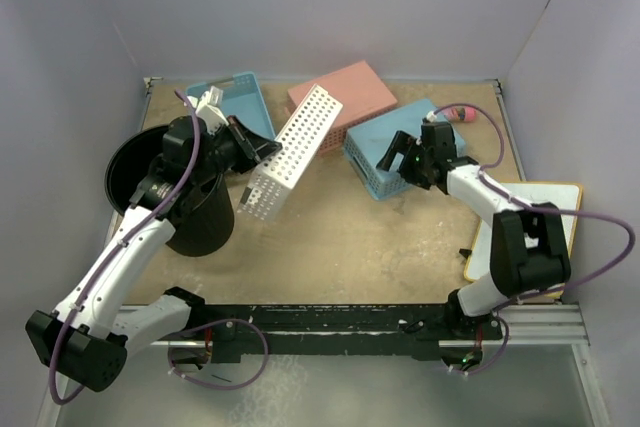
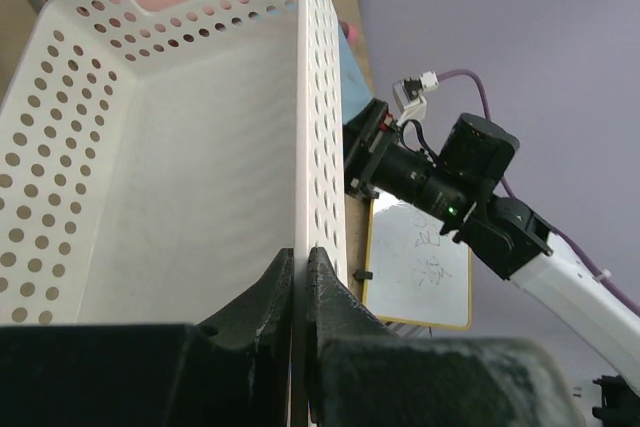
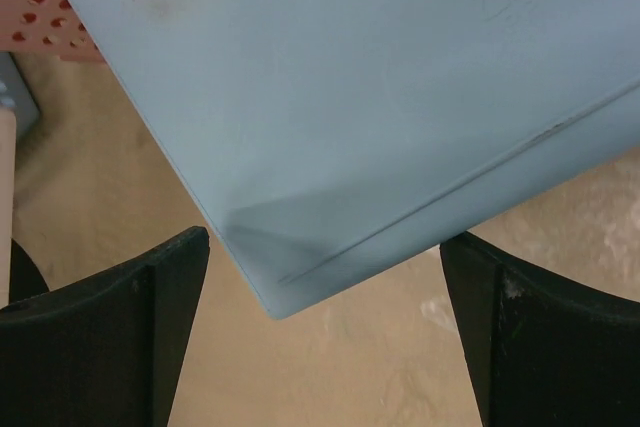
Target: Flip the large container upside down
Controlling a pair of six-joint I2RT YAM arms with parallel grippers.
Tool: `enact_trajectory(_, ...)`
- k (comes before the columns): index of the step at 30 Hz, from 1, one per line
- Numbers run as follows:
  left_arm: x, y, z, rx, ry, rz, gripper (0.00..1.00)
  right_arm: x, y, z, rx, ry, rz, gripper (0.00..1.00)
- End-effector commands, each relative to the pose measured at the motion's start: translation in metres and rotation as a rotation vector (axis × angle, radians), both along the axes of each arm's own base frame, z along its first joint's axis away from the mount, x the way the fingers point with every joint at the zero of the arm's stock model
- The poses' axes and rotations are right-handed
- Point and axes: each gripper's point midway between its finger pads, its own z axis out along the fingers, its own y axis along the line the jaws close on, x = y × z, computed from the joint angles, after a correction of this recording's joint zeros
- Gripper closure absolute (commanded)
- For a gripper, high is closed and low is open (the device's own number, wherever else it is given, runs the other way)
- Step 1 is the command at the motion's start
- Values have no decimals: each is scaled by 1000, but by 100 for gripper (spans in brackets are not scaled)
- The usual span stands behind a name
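in the top view a black bin (image 1: 203, 225) was found at about 9 o'clock on the table (image 1: 340, 237), close to the left wall. it was stood upright, with its long axis roughly vertical and its open mouth turned upward, its base on the table; it had not been turned over. part of its rim was covered by the left arm, which was stretched across it.

the left gripper (image 1: 243, 144) was held just past the bin toward 2 o'clock. its fingers (image 2: 325, 282) were pressed together on one wall of the large container, a white perforated basket (image 1: 292, 152), which was lifted and tilted on edge above the table.

the right gripper (image 1: 400, 159) was held at about 3 o'clock over an overturned blue basket (image 1: 380, 142), with its fingers (image 3: 170, 287) spread wide apart and nothing clamped between them. a pink basket (image 1: 345, 92) was seen at 12 o'clock, a second blue basket (image 1: 238, 99) at 11 o'clock, and a whiteboard (image 1: 545, 207) at 4 o'clock.
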Motion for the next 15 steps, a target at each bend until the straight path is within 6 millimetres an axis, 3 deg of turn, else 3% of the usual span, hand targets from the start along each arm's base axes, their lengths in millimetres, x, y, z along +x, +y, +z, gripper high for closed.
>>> enact_trajectory(1, -4, 5, 61, -38, -176, 3, 100, 72, -3, 47, 38, -196, -100, 0)
enact_trajectory(4, -8, 3, 58, -40, -173, -22, 100, 74, -1, 51, 53, -191, -90, 1)
enact_trajectory(9, -22, -8, 51, -24, -146, -124, 100, 49, -3, 81, 46, -237, -48, 0)
enact_trajectory(13, -41, -22, 30, 4, -60, -283, 100, 15, -37, 99, -107, -252, -96, 0)
enact_trajectory(15, -54, -33, 22, -25, -2, -388, 100, -3, -72, 115, -240, -269, -213, 1)
